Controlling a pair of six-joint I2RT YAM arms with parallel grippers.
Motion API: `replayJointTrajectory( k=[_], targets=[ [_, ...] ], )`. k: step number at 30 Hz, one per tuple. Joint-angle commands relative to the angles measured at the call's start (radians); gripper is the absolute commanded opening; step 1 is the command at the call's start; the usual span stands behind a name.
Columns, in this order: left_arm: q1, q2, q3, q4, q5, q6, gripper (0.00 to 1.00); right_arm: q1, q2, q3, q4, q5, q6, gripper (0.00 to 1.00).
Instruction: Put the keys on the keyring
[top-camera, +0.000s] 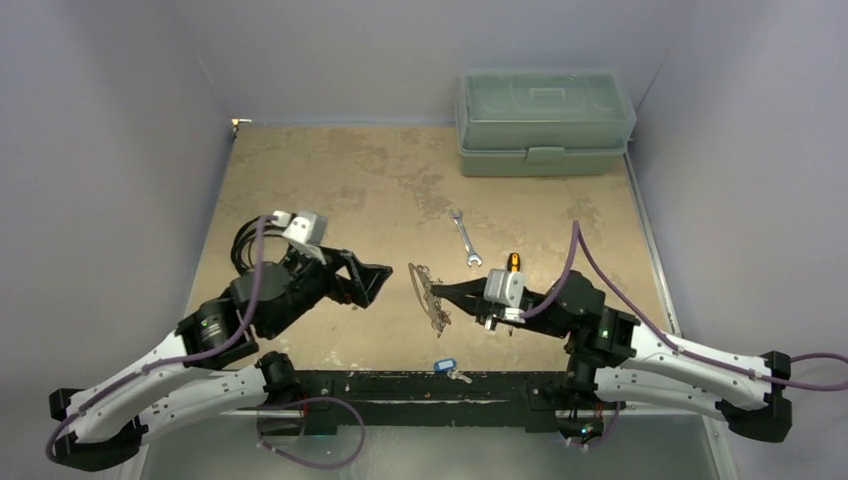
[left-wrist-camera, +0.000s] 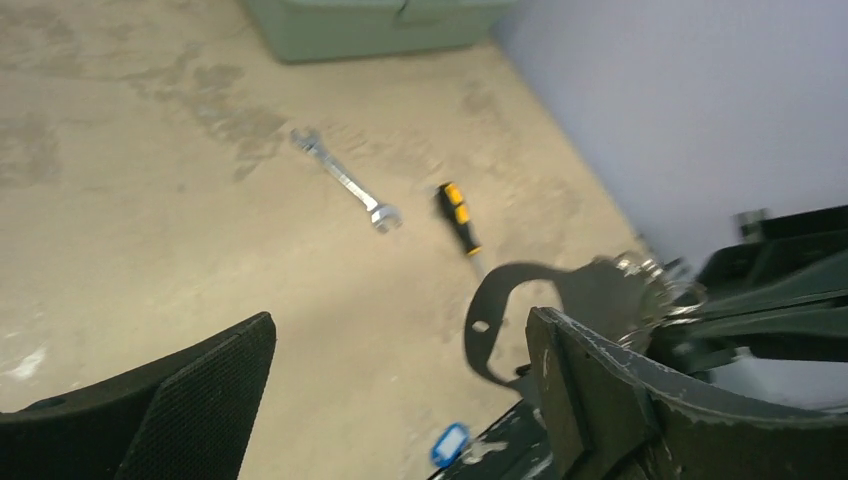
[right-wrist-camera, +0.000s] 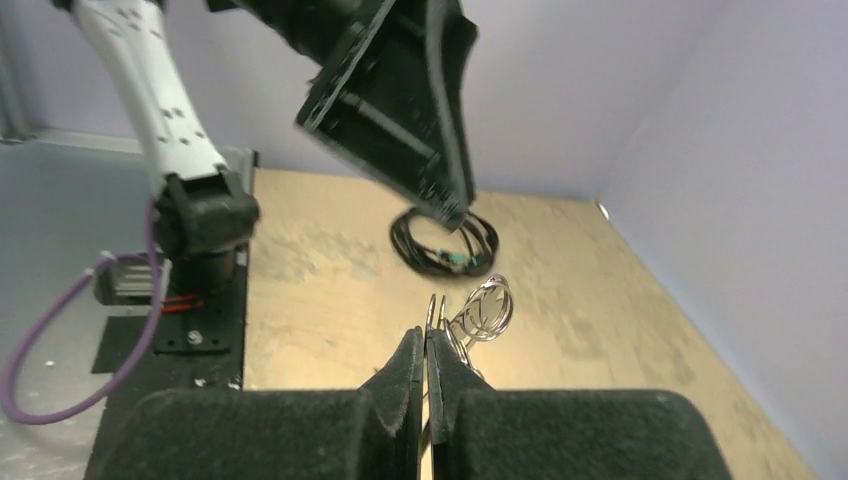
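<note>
A green toolbox (top-camera: 545, 120) sits at the far edge of the table (top-camera: 330, 180). The left gripper (top-camera: 384, 283) gapes wide, holding nothing, just beside the keyring (top-camera: 428, 296). The right gripper (top-camera: 447, 293) pinches the keyring on edge (jaws tight together). A wrench (top-camera: 464, 238) and a screwdriver (top-camera: 513, 263) lie beyond. A blue-headed key (top-camera: 446, 366) rests on the black base rail (top-camera: 380, 385).

A robotics lab test cell: plain grey walls (top-camera: 100, 150) box in a scuffed tan table (top-camera: 330, 190), green toolbox (top-camera: 545, 120) far right
</note>
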Motion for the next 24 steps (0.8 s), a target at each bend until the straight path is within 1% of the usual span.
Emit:
replayJointTrajectory(
  k=[1, 5, 10, 16, 18, 20, 22, 24],
  targets=[
    [0.003, 0.114, 0.011, -0.126, -0.066, 0.105, 0.94, 0.003, 0.027, 0.065, -0.03, 0.237, 0.074, 0.0],
    [0.003, 0.186, -0.023, -0.075, -0.038, 0.132, 0.88, 0.003, 0.055, 0.115, -0.115, 0.33, 0.087, 0.0],
    [0.002, 0.205, -0.099, 0.042, 0.02, 0.172, 0.86, 0.002, 0.077, 0.164, -0.206, 0.405, 0.097, 0.0],
    [0.002, 0.202, -0.17, 0.137, 0.086, 0.212, 0.82, 0.002, 0.089, 0.189, -0.261, 0.401, 0.098, 0.0],
    [0.001, 0.194, -0.193, 0.176, 0.129, 0.23, 0.78, 0.002, 0.084, 0.194, -0.271, 0.384, 0.095, 0.0],
    [0.0, 0.195, -0.219, 0.214, 0.18, 0.236, 0.77, 0.003, 0.081, 0.206, -0.281, 0.373, 0.095, 0.0],
    [-0.002, 0.236, -0.228, 0.225, 0.222, 0.25, 0.8, 0.001, 0.085, 0.221, -0.304, 0.378, 0.097, 0.0],
    [-0.022, 0.31, -0.201, 0.197, 0.218, 0.25, 0.79, 0.001, 0.092, 0.238, -0.328, 0.413, 0.1, 0.0]
  ],
)
